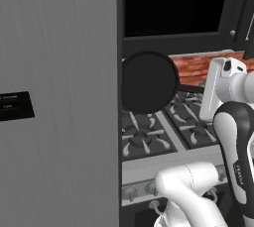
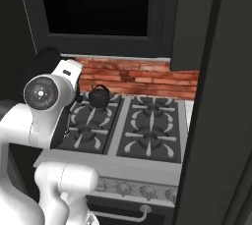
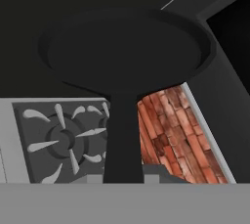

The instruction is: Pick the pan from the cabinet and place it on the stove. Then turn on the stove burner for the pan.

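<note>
- The claw [image 3: 123, 179] is clamped on the long black handle [image 3: 122, 140] of the pan [image 3: 124, 52]. In the hand view the handle runs straight up from the bottom edge to the round dish. Gripping at the far end of the handle keeps the fingers away from the dish, so its underside has nothing in the way when it goes down on a grate.
- In the left base view the pan [image 1: 148, 83] hangs in the air above the left rear part of the stove [image 1: 149, 139]. Its round face is turned toward that camera, tilted up on edge, not flat. My reading is that this is a carrying pose, and the dish must be levelled before it is set down.
- The white forearm [image 1: 218, 92] reaches in from the right, which puts the pan over the left-hand burners [image 1: 141, 139].
- The knobs [image 2: 147, 191] line the stove front, untouched; that step is not yet due.
- In the right base view a small black kettle [image 2: 100, 96] stands on the rear left grate, so the front left grate [image 2: 86, 133] looks the safer landing place.
- Beyond are a brick backsplash [image 2: 138, 77] and the dark open cabinet [image 2: 96, 3] above it.
</note>
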